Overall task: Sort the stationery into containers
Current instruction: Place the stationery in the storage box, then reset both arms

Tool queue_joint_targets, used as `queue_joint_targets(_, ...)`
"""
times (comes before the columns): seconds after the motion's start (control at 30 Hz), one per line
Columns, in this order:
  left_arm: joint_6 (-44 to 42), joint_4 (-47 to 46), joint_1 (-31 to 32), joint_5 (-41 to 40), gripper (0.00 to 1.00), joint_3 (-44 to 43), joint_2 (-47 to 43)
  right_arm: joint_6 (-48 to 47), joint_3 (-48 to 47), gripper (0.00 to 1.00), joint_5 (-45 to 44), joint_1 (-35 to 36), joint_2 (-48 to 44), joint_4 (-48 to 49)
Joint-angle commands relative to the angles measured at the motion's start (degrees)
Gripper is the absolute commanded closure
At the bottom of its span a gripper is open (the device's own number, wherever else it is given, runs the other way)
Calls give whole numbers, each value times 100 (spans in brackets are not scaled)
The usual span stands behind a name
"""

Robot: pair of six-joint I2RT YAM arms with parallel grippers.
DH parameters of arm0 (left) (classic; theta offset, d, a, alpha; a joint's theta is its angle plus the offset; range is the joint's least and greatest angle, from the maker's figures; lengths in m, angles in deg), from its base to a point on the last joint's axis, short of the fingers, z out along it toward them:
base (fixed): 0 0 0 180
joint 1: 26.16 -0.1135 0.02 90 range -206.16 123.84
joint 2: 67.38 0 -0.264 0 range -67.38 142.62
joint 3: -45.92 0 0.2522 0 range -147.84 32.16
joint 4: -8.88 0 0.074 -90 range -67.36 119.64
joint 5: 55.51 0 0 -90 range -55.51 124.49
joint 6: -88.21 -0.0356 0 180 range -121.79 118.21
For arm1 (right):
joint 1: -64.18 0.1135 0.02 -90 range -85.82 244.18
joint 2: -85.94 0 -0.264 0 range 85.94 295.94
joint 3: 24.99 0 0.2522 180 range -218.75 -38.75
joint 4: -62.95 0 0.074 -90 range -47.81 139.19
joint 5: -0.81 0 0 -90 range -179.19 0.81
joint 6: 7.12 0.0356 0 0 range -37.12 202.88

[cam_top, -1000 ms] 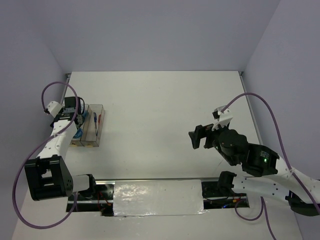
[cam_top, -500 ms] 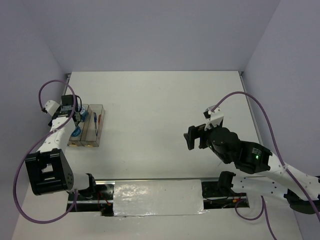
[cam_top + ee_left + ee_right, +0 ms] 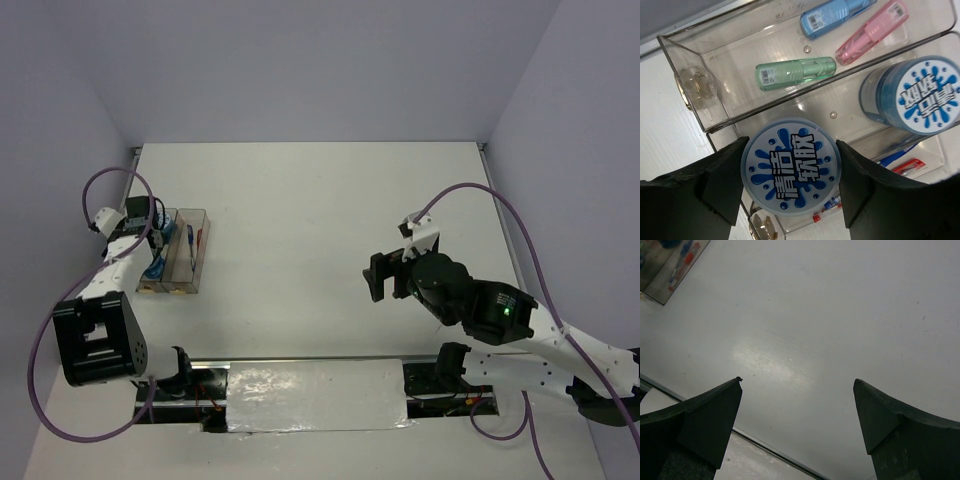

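The right arm has slid toward nine o'clock, its gripper (image 3: 383, 276) gaping and empty over the table (image 3: 300, 220). The left gripper (image 3: 790, 150) has edged down, clamped on a blue tub (image 3: 791, 172) above the bins (image 3: 730, 45) at nine o'clock, seemingly ready to drop it.

Left hand (image 3: 154, 236) over clear bins (image 3: 199, 262) at the left, right hand (image 3: 385, 278) above white table (image 3: 300, 200), well apart.
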Motion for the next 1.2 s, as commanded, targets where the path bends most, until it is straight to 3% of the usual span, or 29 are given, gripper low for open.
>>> queue_joint_targets(0.0,-30,-396,-36,60,63,47,112,-69,-75,0,23,-7,10,286)
queue_joint_targets(0.03,-22,-396,-28,60,46,56,121,-78,-66,0,32,-7,1,286)
queue_joint_targets(0.13,119,-204,-19,7,20,-23,69,-130,-57,0,93,-7,1,295)
queue_joint_targets(0.3,111,-97,-19,86,1,-172,-151,-113,-66,0,172,2,71,268)
queue_joint_targets(0.53,-266,52,182,411,1,-488,-634,-104,-92,0,155,-7,-43,269)
queue_joint_targets(0.67,-1415,148,710,1271,1,-927,-1170,-60,-294,0,-214,-7,-122,120)
queue_joint_targets(0.8,-2542,973,1122,2309,1,-1718,-1794,19,-628,0,-618,-7,-385,-170)
queue_joint_targets(0.97,-3342,1642,1247,2310,1,-1895,-2971,107,-1137,0,-1242,-7,-649,-759)
queue_joint_targets(1.17,-3405,2556,1255,2406,1,-2167,-4525,282,-1928,0,-1568,-7,-535,-1673)
